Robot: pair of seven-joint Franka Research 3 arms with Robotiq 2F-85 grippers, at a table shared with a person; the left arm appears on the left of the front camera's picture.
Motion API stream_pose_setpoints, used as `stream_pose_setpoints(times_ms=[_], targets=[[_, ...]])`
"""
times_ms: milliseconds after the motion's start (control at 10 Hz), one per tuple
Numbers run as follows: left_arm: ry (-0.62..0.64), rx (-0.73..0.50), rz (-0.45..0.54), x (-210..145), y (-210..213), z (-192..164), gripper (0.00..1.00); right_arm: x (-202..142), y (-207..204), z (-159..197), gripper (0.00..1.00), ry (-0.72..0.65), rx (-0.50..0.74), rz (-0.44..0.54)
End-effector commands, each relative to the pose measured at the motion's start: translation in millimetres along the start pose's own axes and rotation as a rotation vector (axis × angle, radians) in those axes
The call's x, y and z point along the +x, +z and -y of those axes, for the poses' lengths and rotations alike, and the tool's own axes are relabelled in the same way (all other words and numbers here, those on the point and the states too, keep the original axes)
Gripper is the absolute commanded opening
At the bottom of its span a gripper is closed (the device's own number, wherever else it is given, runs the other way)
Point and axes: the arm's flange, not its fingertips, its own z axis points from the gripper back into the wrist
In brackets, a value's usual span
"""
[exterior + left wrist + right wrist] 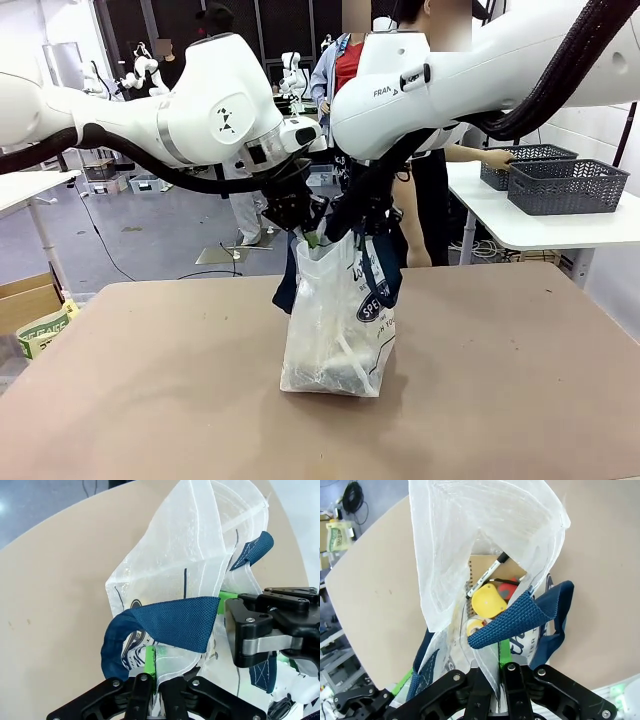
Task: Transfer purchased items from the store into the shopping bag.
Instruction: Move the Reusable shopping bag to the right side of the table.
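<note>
- The see-through plastic shopping bag [335, 320] with dark blue strap handles [170, 625] stands upright in the middle of the table [150, 380], its top pulled up and open.
- Inside lie a yellow round thing [488, 601], a black-and-white pen [487, 575], something red [509, 587] and a brown spiral notebook [489, 561].

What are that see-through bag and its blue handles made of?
The shopping bag looks like thin translucent plastic film, slightly glossy: light passes through it and it creases sharply. Its handles look like woven navy webbing, matte: the weave texture shows.
</note>
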Motion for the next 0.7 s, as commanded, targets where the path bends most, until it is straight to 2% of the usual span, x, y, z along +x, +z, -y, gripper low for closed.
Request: stream_pose_setpoints(times_ms=[0,500,600], targets=[[-0.027,-0.046,-0.004,-6.0,-1.4,-0.7,0.0,-3.9,-4.5,7.2,0.0,-0.014,0.033,-0.004],[-0.069,-0.115,-0.031,-8.7,9.1,11.5,0.98,-2.3,-5.2,6.3,0.0,-0.007,0.027,0.005],[-0.076,-0.124,-0.032,-9.2,10.2,13.3,1.0,-2.1,-4.7,6.2,0.0,-0.006,0.027,0.007]])
